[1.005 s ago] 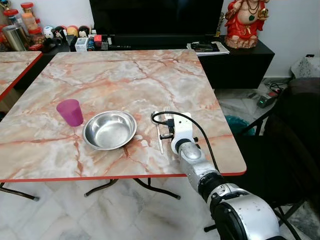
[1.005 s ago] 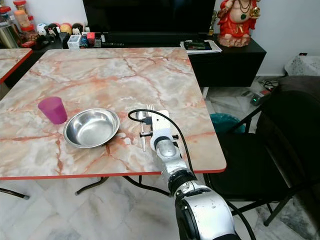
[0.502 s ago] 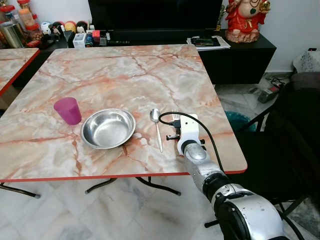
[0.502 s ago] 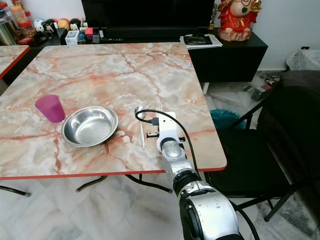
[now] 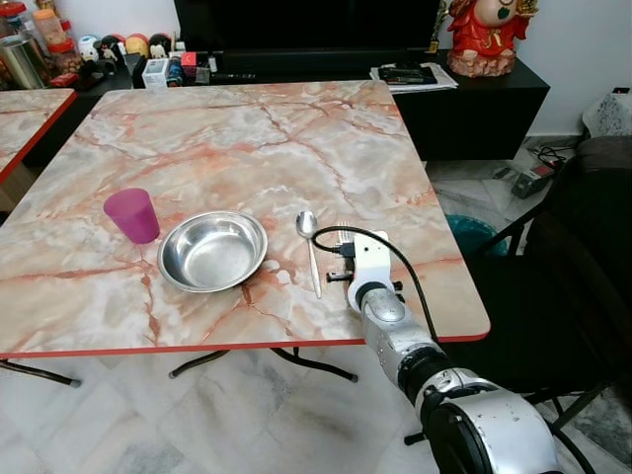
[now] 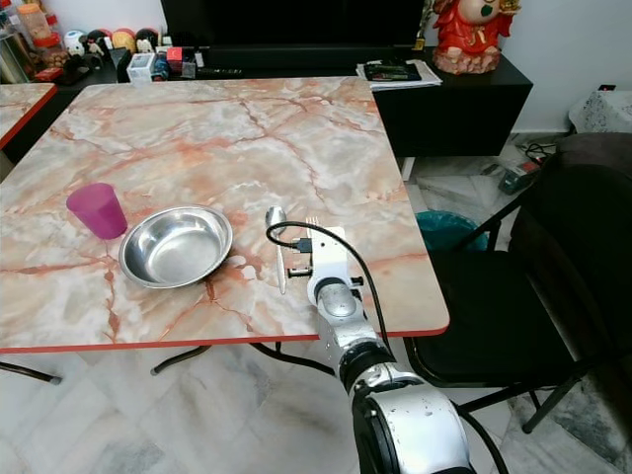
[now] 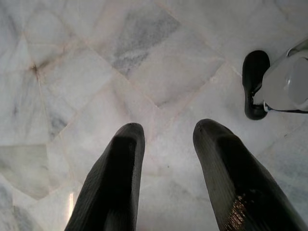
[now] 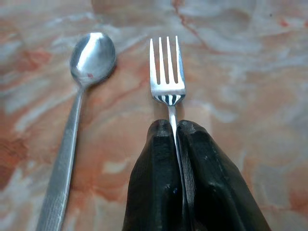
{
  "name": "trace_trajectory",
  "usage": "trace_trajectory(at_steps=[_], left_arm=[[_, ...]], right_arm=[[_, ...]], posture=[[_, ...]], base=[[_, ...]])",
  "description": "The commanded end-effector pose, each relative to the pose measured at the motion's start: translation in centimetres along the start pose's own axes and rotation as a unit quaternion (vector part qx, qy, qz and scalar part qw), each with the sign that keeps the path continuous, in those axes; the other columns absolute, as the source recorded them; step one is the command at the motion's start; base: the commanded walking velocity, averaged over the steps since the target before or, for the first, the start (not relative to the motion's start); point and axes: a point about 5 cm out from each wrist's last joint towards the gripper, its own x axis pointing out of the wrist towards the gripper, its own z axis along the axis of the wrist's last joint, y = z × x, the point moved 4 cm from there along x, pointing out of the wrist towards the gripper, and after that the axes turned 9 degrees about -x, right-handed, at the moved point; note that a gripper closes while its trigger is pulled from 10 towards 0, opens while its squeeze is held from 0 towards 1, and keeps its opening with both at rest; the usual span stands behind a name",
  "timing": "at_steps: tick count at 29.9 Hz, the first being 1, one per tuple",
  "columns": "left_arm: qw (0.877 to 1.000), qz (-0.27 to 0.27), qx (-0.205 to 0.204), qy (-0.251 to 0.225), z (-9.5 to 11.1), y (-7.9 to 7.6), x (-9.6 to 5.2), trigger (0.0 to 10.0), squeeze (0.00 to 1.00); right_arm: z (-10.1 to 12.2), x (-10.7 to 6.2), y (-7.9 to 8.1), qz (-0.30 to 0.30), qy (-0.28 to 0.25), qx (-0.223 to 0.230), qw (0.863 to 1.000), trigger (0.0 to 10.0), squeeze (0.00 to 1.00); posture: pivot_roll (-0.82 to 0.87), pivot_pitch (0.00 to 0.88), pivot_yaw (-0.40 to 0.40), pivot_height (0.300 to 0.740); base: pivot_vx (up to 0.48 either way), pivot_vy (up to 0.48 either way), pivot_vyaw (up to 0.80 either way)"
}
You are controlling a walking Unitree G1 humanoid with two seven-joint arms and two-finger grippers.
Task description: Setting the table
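Observation:
On the marble table [image 5: 247,138] a purple cup [image 5: 131,214] stands left of a steel bowl [image 5: 212,251]. A spoon [image 5: 310,247] lies right of the bowl, its handle toward the near edge. My right arm's white wrist [image 5: 370,265] reaches over the near edge just right of the spoon. In the right wrist view my right gripper [image 8: 175,132] is shut on the handle of a fork [image 8: 167,72], which lies flat beside the spoon [image 8: 82,96] and parallel to it. My left gripper [image 7: 166,132] hangs open over the floor.
A black chair [image 5: 553,296] stands close to the table's right side. A second marble table [image 5: 25,118] is at the left. Behind the table a black TV console [image 5: 474,99] carries small items and a red statue [image 5: 484,35]. My foot [image 7: 255,84] rests on the marble floor.
The camera has shifted slightly. My right wrist has moved right off the spoon with the fork, so the whole spoon now shows beside it.

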Motion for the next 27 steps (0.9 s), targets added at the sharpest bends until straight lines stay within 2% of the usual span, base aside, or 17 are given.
trace_trajectory(at_steps=[1, 3, 11, 19, 23, 27], left_arm=[[1.0, -0.005, -0.001, -0.007, 0.5, -0.5, 0.2, 10.0, 0.0], [1.0, -0.008, -0.001, -0.009, 0.9, -0.8, 0.4, 10.0, 0.0], [1.0, -0.014, 0.0, -0.011, 1.7, -1.4, 0.7, 10.0, 0.0], [0.999, -0.03, -0.005, -0.019, 3.5, -3.4, 1.4, 10.0, 0.0], [0.999, -0.036, -0.01, -0.026, 4.7, -4.3, 1.7, 10.0, 0.0], [0.999, -0.04, -0.015, -0.034, 5.7, -4.9, 1.9, 10.0, 0.0]], right_arm=[[1.2, 0.0, 0.4, 0.007, -0.035, 0.002, 0.999, 10.0, 0.0], [1.5, -0.1, 0.6, 0.014, -0.05, -0.012, 0.999, 10.0, 0.0], [1.3, -0.1, 0.0, 0.008, -0.05, -0.003, 0.999, 10.0, 0.0], [1.1, 0.0, -1.8, -0.017, -0.048, -0.017, 0.999, 10.0, 0.0], [1.6, 0.0, -2.8, -0.029, -0.054, -0.001, 0.998, 10.0, 0.0], [2.8, 0.0, -3.6, -0.04, -0.086, 0.011, 0.995, 10.0, 0.0]], posture=[[0.17, 0.092, 0.016, 0.74], [0.16, 0.083, 0.017, 0.74], [0.14, 0.064, 0.02, 0.74], [0.1, 0.015, 0.013, 0.74], [0.08, 0.0, 0.007, 0.74], [0.07, 0.0, 0.004, 0.74]], base=[[0.0, 0.0, 0.0], [0.0, 0.0, 0.22], [0.0, 0.0, 0.28], [0.09, 0.0, 0.0], [0.247, 0.0, 0.36], [0.253, 0.0, 0.0]])
